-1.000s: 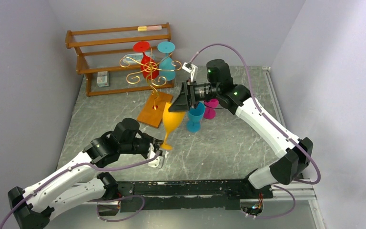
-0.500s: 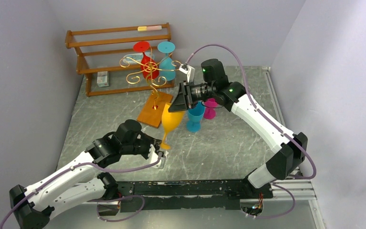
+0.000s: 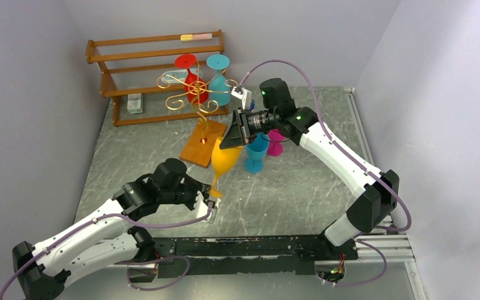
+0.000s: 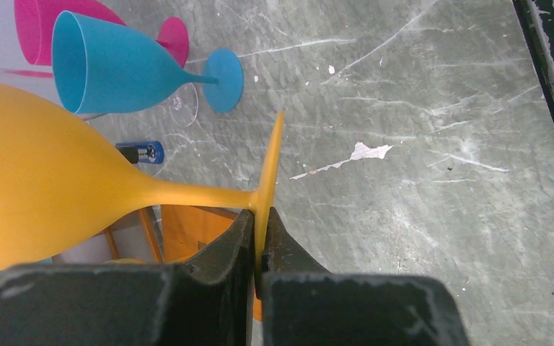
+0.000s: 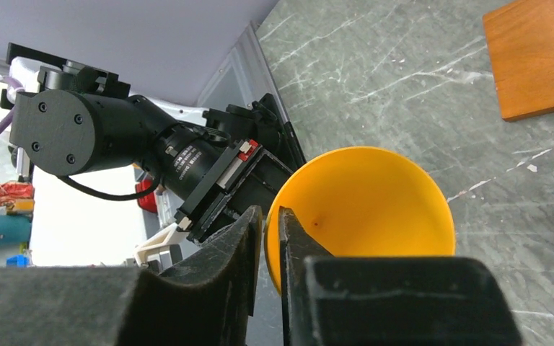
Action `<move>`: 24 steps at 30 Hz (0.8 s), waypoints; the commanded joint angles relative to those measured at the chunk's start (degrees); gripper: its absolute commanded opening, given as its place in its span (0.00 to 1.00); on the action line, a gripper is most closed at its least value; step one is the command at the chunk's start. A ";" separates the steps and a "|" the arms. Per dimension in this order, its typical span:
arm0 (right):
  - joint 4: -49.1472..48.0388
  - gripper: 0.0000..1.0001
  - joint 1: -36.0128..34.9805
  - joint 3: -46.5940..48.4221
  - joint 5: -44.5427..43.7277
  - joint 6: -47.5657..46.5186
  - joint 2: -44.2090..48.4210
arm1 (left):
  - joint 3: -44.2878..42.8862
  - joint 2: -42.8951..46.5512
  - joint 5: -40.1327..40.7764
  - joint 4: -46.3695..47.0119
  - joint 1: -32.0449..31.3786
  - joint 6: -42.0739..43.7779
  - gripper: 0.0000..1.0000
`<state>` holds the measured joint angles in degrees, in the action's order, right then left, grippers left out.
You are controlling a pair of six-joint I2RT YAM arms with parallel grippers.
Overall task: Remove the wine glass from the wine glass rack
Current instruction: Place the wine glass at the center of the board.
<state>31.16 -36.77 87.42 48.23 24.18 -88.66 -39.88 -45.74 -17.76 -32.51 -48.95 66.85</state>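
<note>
Orange wine glass (image 4: 50,173): foot disc clamped edge-on in the left claw (image 4: 258,249), jaws tight on it. Right claw (image 5: 272,238) narrow, 1 finger inside and 1 outside the bowl rim, pinching it. The glass sits tilted between the 2 claws, apart from the wire arms of the wine glass rack (image 3: 195,94).

Just beside the right claw, past the orange bowl: 1 cyan glass (image 3: 255,153) and 1 magenta glass (image 3: 276,142), upright on the table (image 3: 300,187).

The rack stands beyond the left claw, behind the orange bowl. 2 glasses hang on it upside down: red glass (image 3: 191,84) and hanging cyan glass (image 3: 220,87). Slatted wooden shelf (image 3: 156,56) behind the rack.
</note>
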 commanded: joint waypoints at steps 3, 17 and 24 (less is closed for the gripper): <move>1.89 0.13 -1.24 1.24 3.27 0.31 0.02 | -0.10 0.14 2.37 0.18 -0.12 -0.54 0.05; 0.29 0.00 -1.63 -0.83 1.18 0.56 1.64 | -0.98 1.42 -1.10 0.57 -0.14 -3.41 0.19; 0.96 0.00 -1.66 -1.28 -1.10 -0.66 2.24 | -0.94 1.42 -4.85 0.63 -0.14 -6.09 0.31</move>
<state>30.81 -37.85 86.98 48.12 24.12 -87.90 -39.88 -44.88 -19.00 -33.26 -49.01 63.18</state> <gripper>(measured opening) 0.065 0.277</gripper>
